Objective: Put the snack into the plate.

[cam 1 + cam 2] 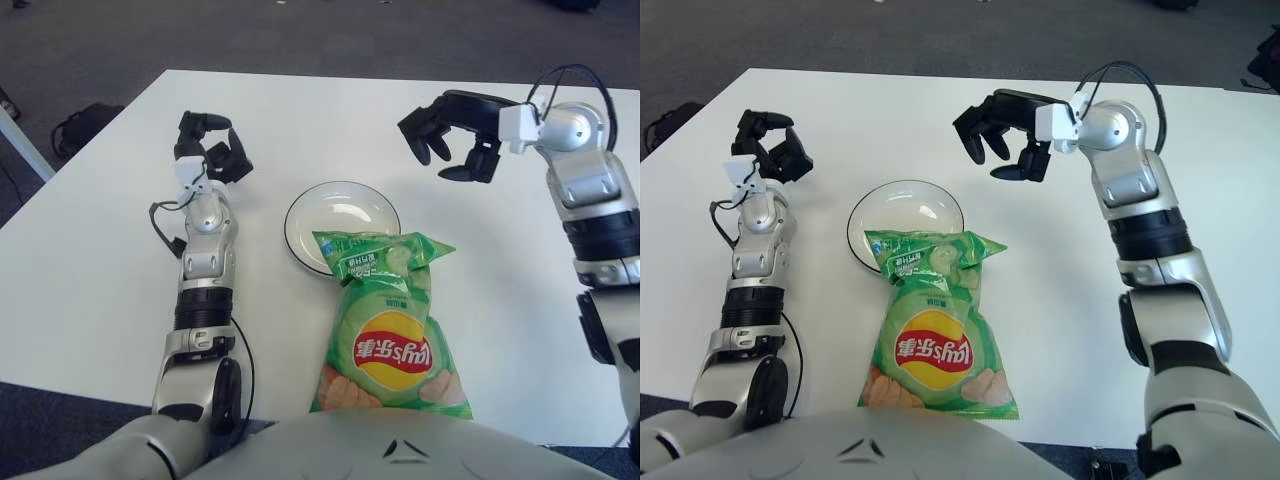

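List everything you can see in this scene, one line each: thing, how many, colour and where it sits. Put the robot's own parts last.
Table: one, white, filling most of the view.
Plate: one, white with a dark rim, table centre.
Chip bag: one, green with a red and yellow logo, near edge of the table, its top overlapping the plate's near rim.
Bag: one, dark, on the grey floor left of the table.
Left hand: one, black, curled, left of the plate.
Right hand: one, black, nearly closed, raised beyond the plate's right side.

The snack bag (pixel 388 322) overlaps the plate (pixel 341 215) at its near rim; the far bowl is open from above. Bare table (pixel 500 260) flanks the bag.
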`<state>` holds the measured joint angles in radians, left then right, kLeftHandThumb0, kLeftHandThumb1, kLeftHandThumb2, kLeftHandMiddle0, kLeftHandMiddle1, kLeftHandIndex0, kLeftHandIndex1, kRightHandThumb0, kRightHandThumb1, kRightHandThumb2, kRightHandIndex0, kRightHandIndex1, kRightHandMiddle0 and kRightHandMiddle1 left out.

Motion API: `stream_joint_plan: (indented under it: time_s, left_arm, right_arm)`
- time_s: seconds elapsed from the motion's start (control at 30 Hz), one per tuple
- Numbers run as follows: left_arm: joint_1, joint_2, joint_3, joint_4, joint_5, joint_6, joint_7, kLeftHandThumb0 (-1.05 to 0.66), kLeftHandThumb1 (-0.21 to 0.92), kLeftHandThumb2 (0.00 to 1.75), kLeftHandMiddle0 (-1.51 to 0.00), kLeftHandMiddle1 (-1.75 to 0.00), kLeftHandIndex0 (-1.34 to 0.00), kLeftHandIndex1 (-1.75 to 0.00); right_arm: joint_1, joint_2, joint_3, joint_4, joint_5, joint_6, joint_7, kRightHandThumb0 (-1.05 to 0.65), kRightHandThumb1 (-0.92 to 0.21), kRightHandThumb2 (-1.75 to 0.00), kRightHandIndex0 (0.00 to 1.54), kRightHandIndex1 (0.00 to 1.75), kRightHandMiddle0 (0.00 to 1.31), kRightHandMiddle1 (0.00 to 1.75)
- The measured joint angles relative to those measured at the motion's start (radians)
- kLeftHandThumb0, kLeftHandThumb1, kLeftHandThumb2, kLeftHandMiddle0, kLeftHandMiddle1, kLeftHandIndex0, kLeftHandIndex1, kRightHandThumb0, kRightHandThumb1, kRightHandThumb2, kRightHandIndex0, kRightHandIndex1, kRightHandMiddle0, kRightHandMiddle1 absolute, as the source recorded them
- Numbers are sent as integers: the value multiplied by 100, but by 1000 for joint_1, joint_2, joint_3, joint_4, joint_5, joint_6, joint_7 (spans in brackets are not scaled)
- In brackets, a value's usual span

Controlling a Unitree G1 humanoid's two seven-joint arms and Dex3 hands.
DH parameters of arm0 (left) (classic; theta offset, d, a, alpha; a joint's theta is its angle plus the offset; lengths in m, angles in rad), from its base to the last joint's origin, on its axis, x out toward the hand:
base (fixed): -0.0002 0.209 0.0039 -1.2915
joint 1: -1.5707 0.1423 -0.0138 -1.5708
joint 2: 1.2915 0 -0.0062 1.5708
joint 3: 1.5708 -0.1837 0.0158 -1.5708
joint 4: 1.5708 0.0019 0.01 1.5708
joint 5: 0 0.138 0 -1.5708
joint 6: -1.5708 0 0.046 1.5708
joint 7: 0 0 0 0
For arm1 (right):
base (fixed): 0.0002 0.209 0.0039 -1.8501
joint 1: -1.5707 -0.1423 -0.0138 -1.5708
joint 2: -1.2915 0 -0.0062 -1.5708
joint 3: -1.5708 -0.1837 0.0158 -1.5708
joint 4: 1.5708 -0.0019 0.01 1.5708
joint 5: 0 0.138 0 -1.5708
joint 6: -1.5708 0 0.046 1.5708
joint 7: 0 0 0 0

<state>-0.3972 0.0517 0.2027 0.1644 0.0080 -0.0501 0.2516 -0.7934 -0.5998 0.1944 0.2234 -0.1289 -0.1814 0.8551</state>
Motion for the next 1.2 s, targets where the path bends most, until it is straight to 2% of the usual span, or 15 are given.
stream_joint_plan:
  time_s: [0.27,0.53,0.63,0.7,0.87,0.93,1.0,1.1,1.13,1.2]
  left_arm:
    - [10,42,-15,2,-1,-64,-85,-44,46,113,-113,-175,-50,-175]
    - [11,75,-22,12,-7,-108,-159,-42,52,106,-111,-175,-46,-175]
    - [11,89,-27,22,-9,-124,-192,-42,54,104,-109,-175,-44,-175]
    - [11,101,-30,31,-10,-136,-216,-41,55,103,-108,-175,-43,-175]
    - [11,123,-32,48,-16,-174,-266,-41,56,100,-106,-175,-42,-175]
    - [11,131,-33,56,-16,-195,-284,-41,57,100,-105,-175,-42,-175]
    - [11,143,-36,66,-16,-218,-302,-41,57,99,-105,-175,-42,-175]
    - [11,164,-39,81,-15,-244,-327,-40,58,98,-104,-175,-41,-175]
    - [11,171,-41,85,-14,-251,-334,-40,58,98,-104,-175,-41,-175]
    - [10,185,-43,92,-13,-260,-345,-40,60,96,-103,-175,-40,-175]
  right_arm:
    - [-4,8,-3,28,1,-27,-10,-1,-10,-149,70,166,70,163]
    - [-4,19,-4,41,1,-40,-19,-1,-9,-148,72,163,72,161]
    - [-4,26,-3,44,0,-68,-30,-1,-15,-141,69,162,69,160]
    - [-4,32,-4,45,0,-90,-43,-1,-24,-127,67,156,66,154]
    - [-3,48,-5,45,-2,-138,-90,-1,-40,-104,62,148,61,147]
    - [-1,54,-6,45,-2,-158,-109,0,-48,-93,64,146,52,144]
    - [4,62,-7,45,0,-178,-122,0,-69,-62,57,141,45,145]
    - [25,78,-8,37,20,-200,-128,24,-84,-37,51,143,30,132]
    - [37,86,-8,31,29,-205,-129,26,-86,-35,50,143,28,130]
    - [64,100,-8,10,43,-208,-128,-1,-50,-79,40,122,23,124]
